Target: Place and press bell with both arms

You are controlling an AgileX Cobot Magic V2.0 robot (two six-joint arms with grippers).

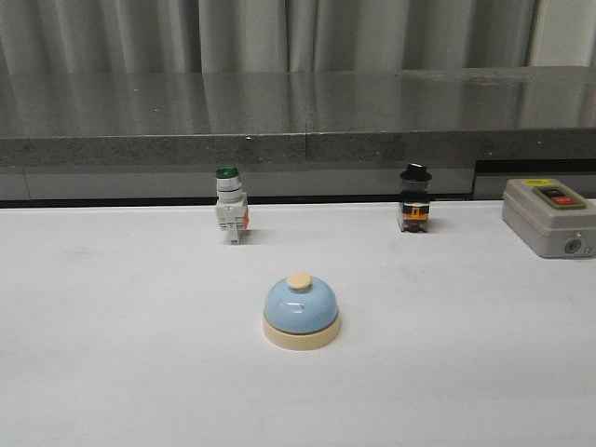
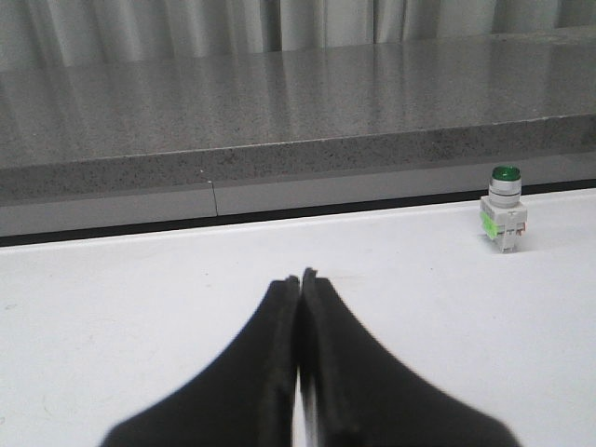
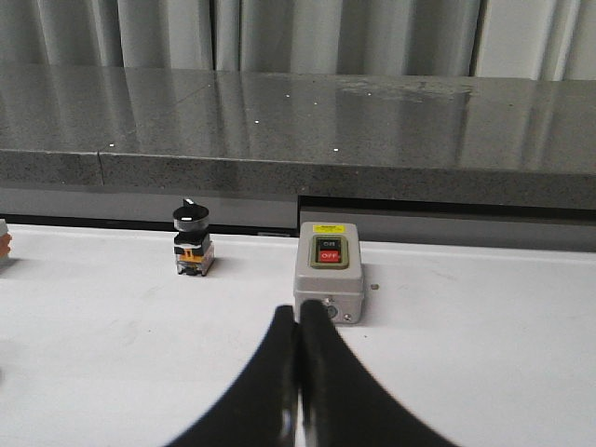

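- Two grippers are being shown only in the wrist views; neither arm is being seen in the front view.
- Bell (image 1: 301,312) is being seen upright on the white table (image 1: 112,372), lower centre of the front frame, standing free with nothing touching it.
- It is not being picked up in either wrist view, so neither gripper is being pointed at it right now.
- Step judged: the end, with the bell already placed and pressed.
- No further move on the bell is judged as being called for; both arms are to be kept clear of it.
- Left gripper (image 2: 301,279): fingers are being held pressed together, nothing between them, tips hanging over bare table at lower centre of the left wrist frame.
- Green-capped switch (image 2: 505,207) is being seen at right of that frame, well apart from the tips.
- Right gripper (image 3: 300,312): fingers likewise being held together and empty.
- Its tips are being overlapped in the frame with the lower edge of the grey box (image 3: 328,270); contact cannot be told from this angle.
- Black-capped switch (image 3: 193,238) is being seen left of centre there, apart from the gripper.
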